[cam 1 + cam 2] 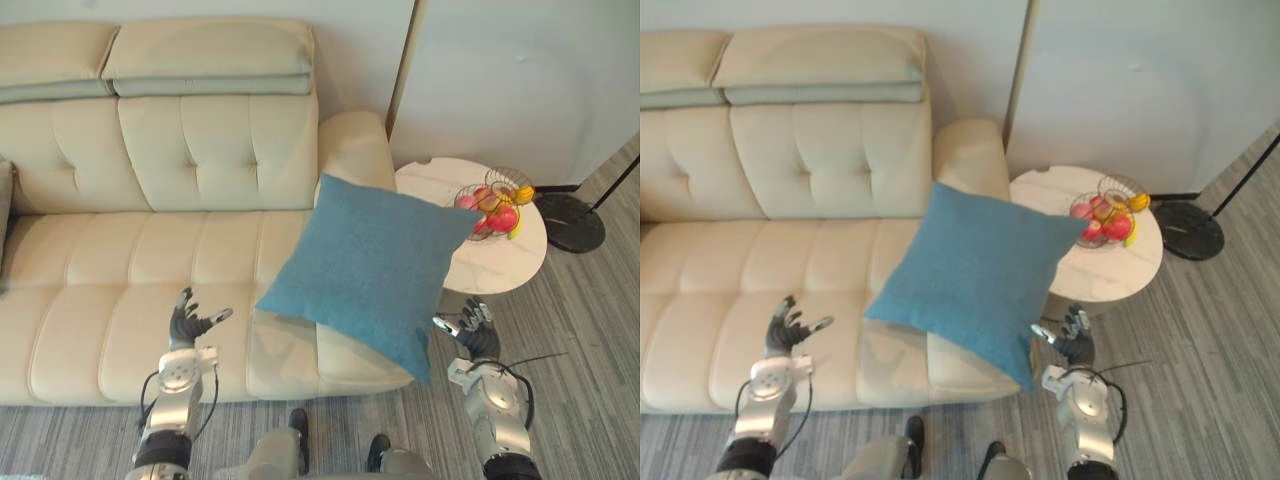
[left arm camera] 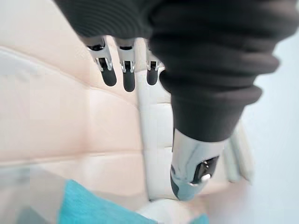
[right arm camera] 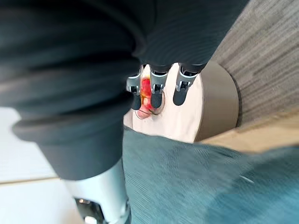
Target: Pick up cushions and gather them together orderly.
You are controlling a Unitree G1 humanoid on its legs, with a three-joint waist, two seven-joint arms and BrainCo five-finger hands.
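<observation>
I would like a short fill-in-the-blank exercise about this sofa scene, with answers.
The cushion is ___ in colour.
The basket on the round table holds ___.
For the robot, the table stands to the ___ of the sofa.
The left hand and the right hand hold ___.
Answers: blue; fruit; right; nothing.

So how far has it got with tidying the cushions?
Nothing looks gathered yet. The blue cushion sits tilted across the right end of the sofa, held by neither robot hand. The left robot hand is open above the seat; the right robot hand is open beside the cushion's lower corner. Gripping and placing remain.
</observation>
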